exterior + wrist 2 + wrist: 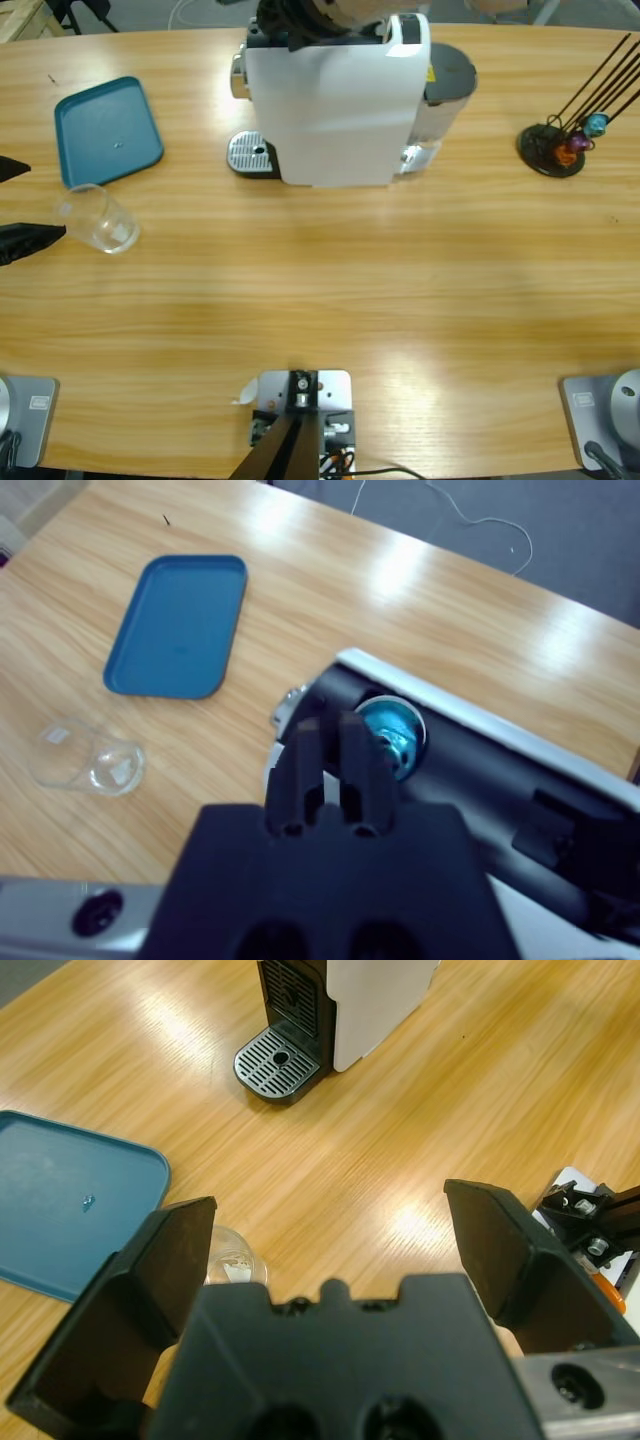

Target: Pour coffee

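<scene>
A: One glass on the tabletop, just beside the teal tray; I see no coffee in it yet.

B: Judging by looks: light, thin-walled, slippery, breakable; grip its sides low, gently.

A: The left pincer is spread wide just beside it, holding nothing; the right pincer is closed over a teal capsule in the one coffee machine; one capsule stand.

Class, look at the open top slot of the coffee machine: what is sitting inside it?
In the right wrist view a teal capsule sits inside the coffee machine slot, with the right gripper directly over it, jaws together. The capsule's underside and the chamber below are covered.
</scene>
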Motion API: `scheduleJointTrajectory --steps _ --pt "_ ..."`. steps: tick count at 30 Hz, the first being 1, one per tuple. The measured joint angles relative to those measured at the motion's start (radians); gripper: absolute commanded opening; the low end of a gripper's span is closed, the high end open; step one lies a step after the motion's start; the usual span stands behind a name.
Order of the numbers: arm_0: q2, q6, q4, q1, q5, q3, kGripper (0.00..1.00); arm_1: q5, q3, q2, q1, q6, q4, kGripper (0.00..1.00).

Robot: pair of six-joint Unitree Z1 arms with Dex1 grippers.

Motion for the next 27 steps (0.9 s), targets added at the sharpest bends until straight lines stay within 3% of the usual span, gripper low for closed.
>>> scheduleJointTrajectory --steps 27 --pt "0.0 -0.004 -0.025 0.0 -0.004 0.011 1.0 -0.125 -0.01 -0.016 0.0 0.02 0.085 0.0"
